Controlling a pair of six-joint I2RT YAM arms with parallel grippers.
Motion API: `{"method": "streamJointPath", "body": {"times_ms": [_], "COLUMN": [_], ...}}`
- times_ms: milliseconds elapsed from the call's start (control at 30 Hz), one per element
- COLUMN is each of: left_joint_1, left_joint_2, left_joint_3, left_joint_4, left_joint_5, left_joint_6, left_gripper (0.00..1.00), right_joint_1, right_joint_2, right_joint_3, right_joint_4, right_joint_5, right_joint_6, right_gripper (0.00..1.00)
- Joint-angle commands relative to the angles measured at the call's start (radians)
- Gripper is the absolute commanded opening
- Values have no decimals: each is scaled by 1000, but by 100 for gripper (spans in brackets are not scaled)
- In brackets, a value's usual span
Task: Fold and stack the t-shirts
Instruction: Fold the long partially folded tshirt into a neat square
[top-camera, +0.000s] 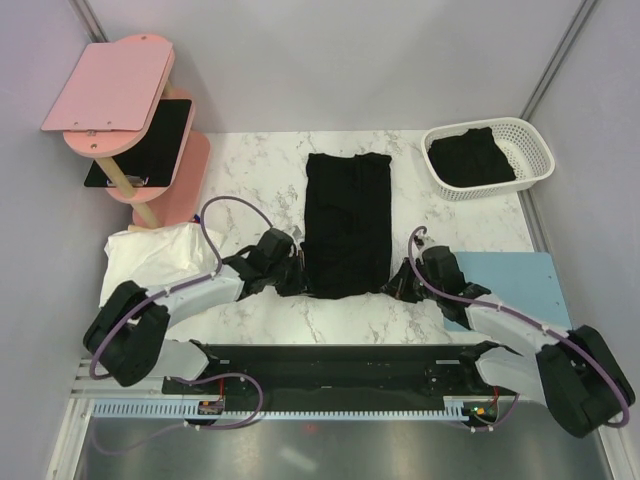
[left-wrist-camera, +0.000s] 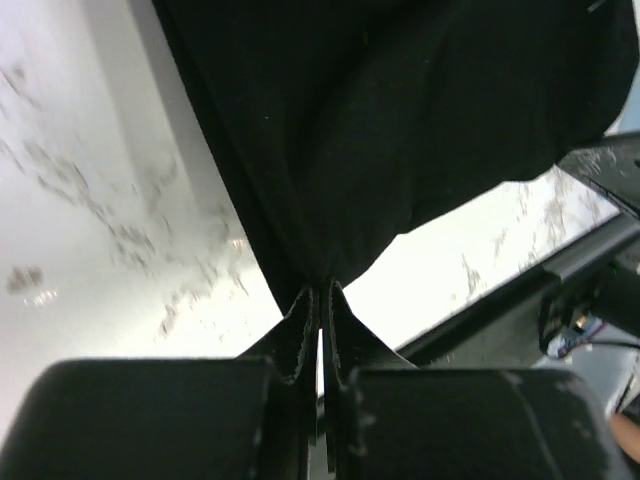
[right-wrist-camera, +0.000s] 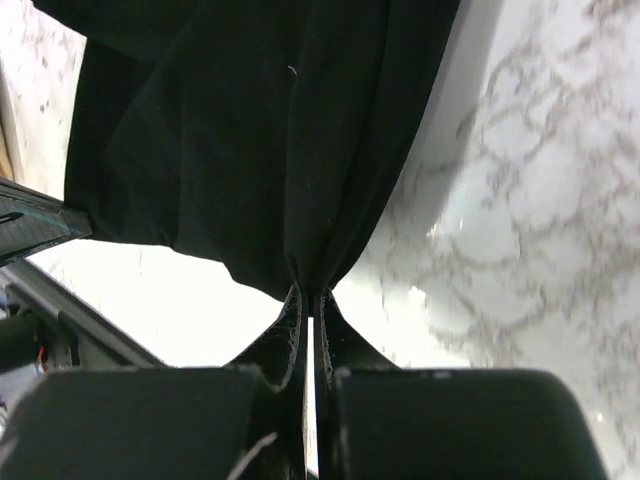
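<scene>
Losing both near hem corners of the t-shirt (top-camera: 347, 222) under left gripper (top-camera: 300, 283) and right gripper (top-camera: 393, 283) from above. Cropping its far part at the top edge in both wrist views. Failing to count garments in the black fabric (top-camera: 470, 160) in the basket (top-camera: 487, 190) to its right. Losing part of the blue mat (top-camera: 525, 275) under the right arm (top-camera: 510, 320).

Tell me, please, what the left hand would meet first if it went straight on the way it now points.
The black t-shirt: the left hand is shut on its near edge, and the cloth fills the line ahead. What lies beyond the cloth is unclear.
</scene>
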Motion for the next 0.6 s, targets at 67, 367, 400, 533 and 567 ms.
{"method": "streamJointPath", "body": {"times_ms": [67,367,400,533,567], "left_joint_1": [-36,-19,-5,53,79], "left_joint_2": [-168,-105,-84,10,54], "left_joint_3": [-34,280,310,445,498], "left_joint_4": [-120,-292,-312,-331,-337], "left_joint_5": [-1,-104,-108,-95,-75], "left_joint_6": [-65,12,32,79,99], "left_gripper": [2,2,2,2,2], "right_joint_1": [14,14,13,14,11], "right_joint_2": [-249,-171,-113,17,71], "right_joint_3": [-2,286,308,453,481], "right_joint_4": [-259,-369,-356,-299,-296], "right_joint_5": [-18,179,189,264,284], "right_joint_6": [5,-165,-178,-242,-268], "right_gripper": [0,0,0,0,0]}}
